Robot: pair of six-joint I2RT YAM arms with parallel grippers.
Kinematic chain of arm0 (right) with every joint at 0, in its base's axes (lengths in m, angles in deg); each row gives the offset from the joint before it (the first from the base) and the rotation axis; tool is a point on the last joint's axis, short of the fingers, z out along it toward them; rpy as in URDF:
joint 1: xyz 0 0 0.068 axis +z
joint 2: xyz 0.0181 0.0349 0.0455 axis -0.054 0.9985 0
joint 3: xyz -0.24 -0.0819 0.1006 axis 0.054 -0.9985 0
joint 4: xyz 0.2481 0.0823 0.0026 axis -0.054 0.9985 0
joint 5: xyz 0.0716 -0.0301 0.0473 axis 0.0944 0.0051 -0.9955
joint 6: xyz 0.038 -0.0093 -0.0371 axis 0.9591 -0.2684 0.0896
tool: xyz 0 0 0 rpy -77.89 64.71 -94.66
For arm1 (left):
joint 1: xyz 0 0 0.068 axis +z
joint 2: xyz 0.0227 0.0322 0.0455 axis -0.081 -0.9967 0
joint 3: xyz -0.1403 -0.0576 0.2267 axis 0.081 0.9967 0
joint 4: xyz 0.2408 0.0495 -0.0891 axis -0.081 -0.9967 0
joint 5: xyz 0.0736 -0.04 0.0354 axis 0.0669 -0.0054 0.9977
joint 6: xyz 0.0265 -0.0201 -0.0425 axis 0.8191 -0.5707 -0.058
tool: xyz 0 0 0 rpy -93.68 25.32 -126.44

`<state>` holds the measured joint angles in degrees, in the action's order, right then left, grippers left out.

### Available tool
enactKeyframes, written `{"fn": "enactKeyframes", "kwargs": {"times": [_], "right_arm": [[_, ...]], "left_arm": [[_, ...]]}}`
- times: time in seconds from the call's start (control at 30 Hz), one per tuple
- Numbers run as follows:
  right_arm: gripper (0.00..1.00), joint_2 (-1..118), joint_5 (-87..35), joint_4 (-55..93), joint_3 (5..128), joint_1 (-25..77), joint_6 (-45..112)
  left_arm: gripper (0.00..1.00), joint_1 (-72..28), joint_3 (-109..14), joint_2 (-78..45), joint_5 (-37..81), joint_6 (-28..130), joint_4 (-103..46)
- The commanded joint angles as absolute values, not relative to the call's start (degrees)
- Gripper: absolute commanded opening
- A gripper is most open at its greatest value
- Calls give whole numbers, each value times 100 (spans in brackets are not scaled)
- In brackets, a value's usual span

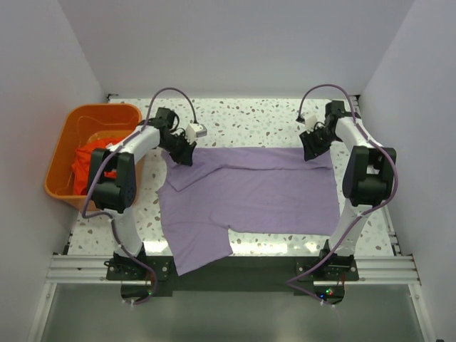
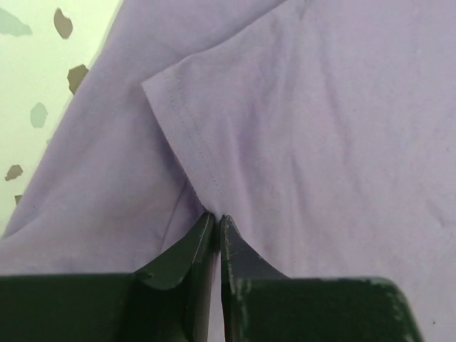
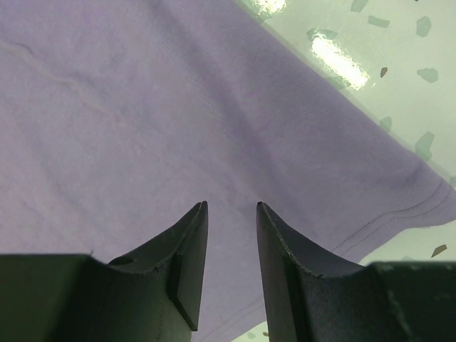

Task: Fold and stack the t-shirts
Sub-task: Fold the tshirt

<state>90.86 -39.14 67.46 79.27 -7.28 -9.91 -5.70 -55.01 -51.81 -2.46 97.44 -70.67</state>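
From above, two arms reach over one speckled table [image 1: 242, 120]. One lavender t-shirt [image 1: 249, 189] lies spread across the middle of the table, with a sleeve folded in at its far left and its near-left part hanging over the near edge. The left gripper [image 1: 179, 152] sits on the shirt's far-left corner and the right gripper [image 1: 313, 148] on its far-right corner. One orange basket [image 1: 57, 158] stands at the table's left edge, and one orange-red t-shirt [image 1: 90, 165] lies crumpled inside it.

In the left wrist view, the two dark fingers [image 2: 187, 258] are pressed nearly together, with only a thin slit between them. They pinch a pucker of the lavender cloth just below a folded sleeve hem [image 2: 184, 122] with two rows of stitching.

In the right wrist view, the two fingers [image 3: 187, 265] stand apart, and lavender cloth shows in the gap. They hold nothing. The shirt's stitched bottom hem [image 3: 407, 214] runs just to their right, with the table beyond it.
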Motion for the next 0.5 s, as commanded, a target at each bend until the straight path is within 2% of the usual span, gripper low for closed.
{"fn": "enactKeyframes", "kwargs": {"times": [0.0,0.1,0.13,0.23,0.47], "right_arm": [[37,9072,-3931,6755,8131,-740,-1003],[37,9081,-3939,6755,8131,-740,-986],[37,9072,-3939,6764,8131,-740,-977],[37,9029,-3913,6782,8113,-740,-994],[35,8975,-3843,6869,8087,-898,-994]], "left_arm": [[13,-660,-5376,-4821,-438,9908,-7166],[11,-686,-5314,-4795,-438,9935,-7122],[6,-704,-5314,-4795,-438,9952,-7139],[0,-748,-5314,-4769,-578,10092,-7244],[0,-1178,-5042,-4049,-1132,10796,-8062]]}}
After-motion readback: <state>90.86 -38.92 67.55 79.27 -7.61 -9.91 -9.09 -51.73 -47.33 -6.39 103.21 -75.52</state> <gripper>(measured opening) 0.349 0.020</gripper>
